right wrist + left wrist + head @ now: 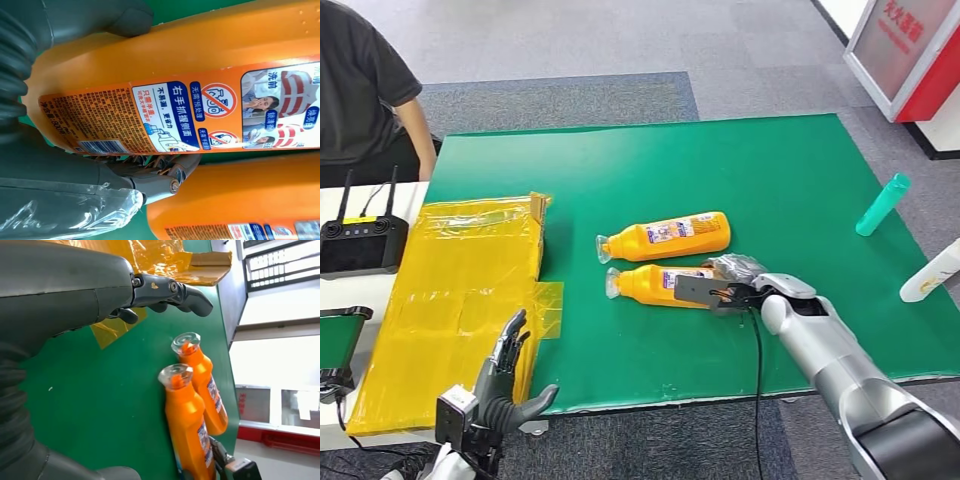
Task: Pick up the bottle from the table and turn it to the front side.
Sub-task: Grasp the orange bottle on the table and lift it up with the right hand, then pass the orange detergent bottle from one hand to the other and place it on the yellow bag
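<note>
Right robot hand wraps the near orange bottle, thumb one side, fingers between both bottles. Left robot hand open, idle. Lift clear of the far bottle before rotating.

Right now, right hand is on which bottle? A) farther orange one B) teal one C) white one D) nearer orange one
D: the right hand wraps the base end of the nearer orange bottle, thumb and fingers either side of it in the right wrist view.
</note>
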`<state>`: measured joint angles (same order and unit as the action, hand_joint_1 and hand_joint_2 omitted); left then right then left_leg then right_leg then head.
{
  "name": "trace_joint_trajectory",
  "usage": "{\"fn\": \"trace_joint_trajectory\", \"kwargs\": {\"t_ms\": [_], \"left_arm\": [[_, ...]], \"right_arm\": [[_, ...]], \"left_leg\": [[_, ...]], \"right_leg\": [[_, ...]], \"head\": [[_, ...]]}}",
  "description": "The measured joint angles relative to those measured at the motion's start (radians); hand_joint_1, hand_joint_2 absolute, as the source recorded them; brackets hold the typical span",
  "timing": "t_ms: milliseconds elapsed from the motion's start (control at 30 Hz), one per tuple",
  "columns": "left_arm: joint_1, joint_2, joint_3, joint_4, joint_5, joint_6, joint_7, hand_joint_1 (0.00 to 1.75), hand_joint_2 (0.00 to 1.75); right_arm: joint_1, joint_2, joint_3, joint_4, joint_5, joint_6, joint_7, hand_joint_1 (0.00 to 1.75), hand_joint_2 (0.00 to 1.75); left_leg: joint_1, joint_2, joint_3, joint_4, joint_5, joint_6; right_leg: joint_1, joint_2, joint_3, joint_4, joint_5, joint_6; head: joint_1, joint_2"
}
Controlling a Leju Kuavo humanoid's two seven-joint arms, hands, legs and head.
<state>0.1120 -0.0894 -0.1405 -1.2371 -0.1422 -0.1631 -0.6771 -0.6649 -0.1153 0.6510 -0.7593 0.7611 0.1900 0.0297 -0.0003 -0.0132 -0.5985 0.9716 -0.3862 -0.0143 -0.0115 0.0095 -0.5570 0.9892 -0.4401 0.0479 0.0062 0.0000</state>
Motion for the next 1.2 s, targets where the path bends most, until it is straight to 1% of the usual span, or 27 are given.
{"fn": "trace_joint_trajectory", "kwargs": {"t_ms": [133, 200, 367, 467, 600, 700, 800, 967, 1067, 1200], "left_arm": [[0.026, 0.003, 0.021, 0.001, -0.007, -0.026, 0.0, 0.0, 1.75], [0.038, 0.003, 0.036, 0.001, -0.005, -0.043, 0.0, 0.0, 1.75], [0.057, -0.008, 0.079, -0.006, -0.009, -0.072, 0.0, 0.0, 1.75], [0.06, -0.014, 0.096, -0.008, -0.012, -0.075, 0.0, 0.0, 1.75], [0.062, -0.021, 0.109, -0.008, -0.016, -0.078, 0.0, 0.0, 1.75], [0.063, -0.028, 0.122, -0.009, -0.007, -0.101, 0.0, 0.0, 1.75], [0.061, -0.04, 0.142, -0.009, 0.01, -0.141, 0.0, 0.0, 1.75], [0.046, -0.064, 0.164, -0.012, 0.028, -0.196, 0.0, 0.0, 1.75], [0.019, -0.075, 0.162, -0.015, 0.044, -0.226, 0.0, 0.0, 1.75], [-0.008, -0.083, 0.152, -0.014, 0.053, -0.243, 0.0, 0.0, 1.75]], "right_arm": [[0.135, -0.022, -0.029, -0.136, -0.037, -0.112, -0.031, 1.75, 1.75], [0.203, -0.031, -0.048, -0.207, -0.046, -0.154, -0.047, 1.75, 1.75], [0.365, -0.041, -0.106, -0.394, -0.056, -0.181, -0.07, 1.75, 1.75], [0.42, -0.044, -0.128, -0.458, -0.054, -0.18, -0.071, 1.75, 1.75], [0.453, -0.045, -0.146, -0.505, -0.053, -0.181, -0.075, 1.75, 1.75], [0.487, -0.043, -0.166, -0.541, -0.064, -0.202, -0.124, 1.75, 1.75], [0.546, -0.024, -0.19, -0.603, -0.079, -0.241, -0.196, 1.75, 1.75], [0.625, 0.032, -0.201, -0.674, -0.091, -0.292, -0.287, 1.75, 1.75], [0.637, 0.064, -0.197, -0.7, -0.095, -0.304, -0.313, 1.75, 1.75], [0.641, 0.097, -0.186, -0.716, -0.108, -0.304, -0.324, 1.75, 1.75]], "left_leg": [[0.0, 0.0, 0.0, 0.0, -0.002, 0.0], [0.0, 0.0, 0.0, 0.0, -0.002, 0.0], [0.0, 0.0, 0.0, 0.0, -0.003, 0.0], [0.0, 0.0, 0.0, 0.0, -0.003, 0.0], [0.0, 0.0, 0.0, 0.0, -0.002, 0.0], [0.0, 0.0, 0.0, 0.0, -0.002, 0.001], [0.0, 0.0, 0.0, 0.0, -0.002, 0.0], [0.0, 0.0, 0.0, 0.0, -0.003, 0.0], [0.001, 0.0, 0.0, 0.0, -0.003, 0.0], [0.0, 0.0, 0.0, 0.0, -0.002, 0.0]], "right_leg": [[0.0, 0.0, 0.0, 0.0, -0.001, -0.001], [0.0, 0.0, 0.0, 0.0, -0.002, -0.001], [0.0, 0.0, 0.0, 0.0, -0.003, -0.002], [0.0, 0.0, 0.0, 0.0, -0.003, -0.002], [0.0, 0.0, 0.0, 0.0, -0.002, -0.001], [0.0, 0.0, 0.0, 0.0, -0.002, -0.001], [0.0, 0.0, 0.0, 0.0, -0.002, -0.001], [0.001, 0.0, -0.001, 0.0, -0.003, -0.002], [0.001, 0.0, -0.001, 0.0, -0.003, -0.002], [0.001, 0.0, 0.0, 0.0, -0.003, -0.002]], "head": [[0.0, 0.0], [0.0, 0.0], [0.0, 0.0], [0.0, 0.0], [0.0, 0.0], [0.0, 0.0], [0.0, 0.0], [0.0, 0.0], [0.0, 0.0], [0.0, 0.0]]}}
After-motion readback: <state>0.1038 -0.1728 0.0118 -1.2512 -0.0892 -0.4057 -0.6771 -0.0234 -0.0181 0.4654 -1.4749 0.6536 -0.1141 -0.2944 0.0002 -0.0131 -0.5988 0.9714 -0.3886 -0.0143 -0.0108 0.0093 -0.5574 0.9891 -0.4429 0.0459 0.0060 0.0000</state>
